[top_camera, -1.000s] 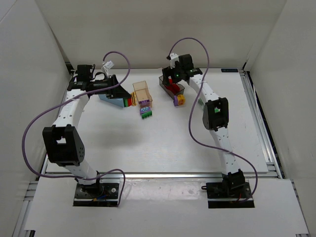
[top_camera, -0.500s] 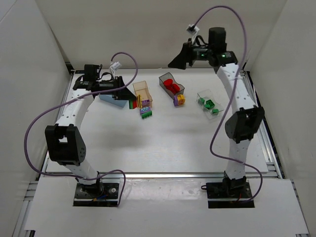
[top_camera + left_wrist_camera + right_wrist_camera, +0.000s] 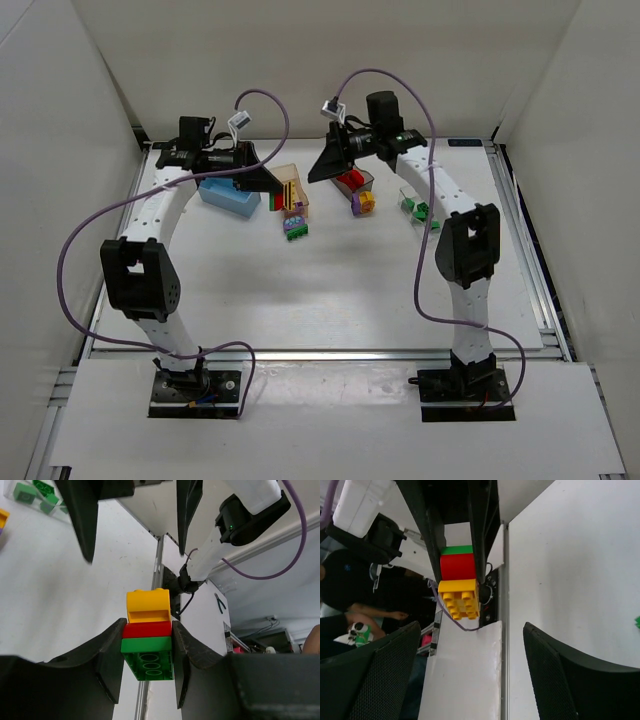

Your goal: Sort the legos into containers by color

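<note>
The near half of the table (image 3: 330, 300) lies bare from the near edge, where both arm bases are bolted, up to the middle, with open room out to both side edges. Past the middle, left of centre, a purple-and-green clump (image 3: 296, 228) sits alone on the surface, just on the near side of the tan bin (image 3: 288, 178). The four bins form a loose row toward the far edge. The light blue bin (image 3: 222, 196) is closest to the far left corner, with the tan bin beside it. The dark grey bin (image 3: 366, 180), holding red bricks (image 3: 347, 181), is near the centre. The clear bin (image 3: 412, 198), holding green bricks (image 3: 418, 209), is on the right, partly hidden by the right arm. A purple-and-yellow clump (image 3: 362, 201) rests just beside the dark grey bin's near end. The left gripper (image 3: 265, 181) hangs above the gap between the light blue and tan bins. Its fingers are pressed onto a three-brick stack (image 3: 148, 639), with green deepest in the pinch, red next and yellow jutting past the fingertips. The right gripper (image 3: 322, 167) faces it from above the gap between the tan and dark grey bins. Its jaws are spread wide, its fingers (image 3: 385, 675) well apart, and the stack lies ahead of them untouched. Room between the two grippers is tight, while the far right corner is open.
</note>
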{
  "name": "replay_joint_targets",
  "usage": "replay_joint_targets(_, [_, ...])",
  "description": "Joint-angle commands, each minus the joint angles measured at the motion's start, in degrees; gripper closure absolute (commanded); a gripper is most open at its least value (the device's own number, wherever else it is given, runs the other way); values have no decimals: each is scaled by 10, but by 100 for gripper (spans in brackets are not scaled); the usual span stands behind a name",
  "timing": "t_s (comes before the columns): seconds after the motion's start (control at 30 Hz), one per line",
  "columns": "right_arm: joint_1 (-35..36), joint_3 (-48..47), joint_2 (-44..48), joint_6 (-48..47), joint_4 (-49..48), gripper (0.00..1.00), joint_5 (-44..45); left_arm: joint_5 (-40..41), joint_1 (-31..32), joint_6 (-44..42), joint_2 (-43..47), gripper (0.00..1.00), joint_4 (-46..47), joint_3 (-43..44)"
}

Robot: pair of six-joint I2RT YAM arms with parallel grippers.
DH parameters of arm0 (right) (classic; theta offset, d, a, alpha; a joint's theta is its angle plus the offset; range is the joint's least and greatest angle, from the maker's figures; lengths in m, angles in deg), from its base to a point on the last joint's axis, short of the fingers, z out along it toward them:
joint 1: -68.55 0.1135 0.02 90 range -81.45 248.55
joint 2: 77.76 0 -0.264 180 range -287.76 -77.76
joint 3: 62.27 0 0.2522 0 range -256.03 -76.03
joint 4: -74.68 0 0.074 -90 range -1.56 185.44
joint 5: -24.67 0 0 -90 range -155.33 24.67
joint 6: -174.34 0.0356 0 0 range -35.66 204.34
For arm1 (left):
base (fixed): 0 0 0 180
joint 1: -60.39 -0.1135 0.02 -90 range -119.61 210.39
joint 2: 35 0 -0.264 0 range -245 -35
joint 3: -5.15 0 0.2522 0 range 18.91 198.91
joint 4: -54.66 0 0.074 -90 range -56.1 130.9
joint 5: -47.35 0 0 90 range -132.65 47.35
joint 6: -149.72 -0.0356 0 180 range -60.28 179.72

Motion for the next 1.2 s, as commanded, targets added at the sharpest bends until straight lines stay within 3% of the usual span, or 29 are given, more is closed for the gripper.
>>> replay_joint_targets(0.0, [15, -25, 9, 23, -38, 14, -30, -64, 7, -11, 2, 90, 9, 28])
replay_joint_targets(0.4, [69, -61, -16, 38, -57, 17, -37, -60, 7, -17, -15, 90, 7, 44])
replay_joint_targets(0.63, [85, -48, -16, 21, -38, 29, -42, -58, 7, -19, -25, 90, 7, 60])
replay_joint_targets(0.7, [85, -45, -16, 20, -36, 34, -43, -57, 7, -19, -26, 90, 7, 63])
replay_joint_targets(0.83, [87, -51, -21, 14, -31, 52, -39, -57, 6, -19, -27, 90, 8, 64])
replay_joint_targets(1.0, [94, -50, -24, -4, -12, 60, -42, -54, 7, -20, -28, 90, 7, 66])
replay_joint_targets(1.17, [91, -50, -24, -9, -12, 90, -41, -51, 7, -20, -25, 90, 7, 60])
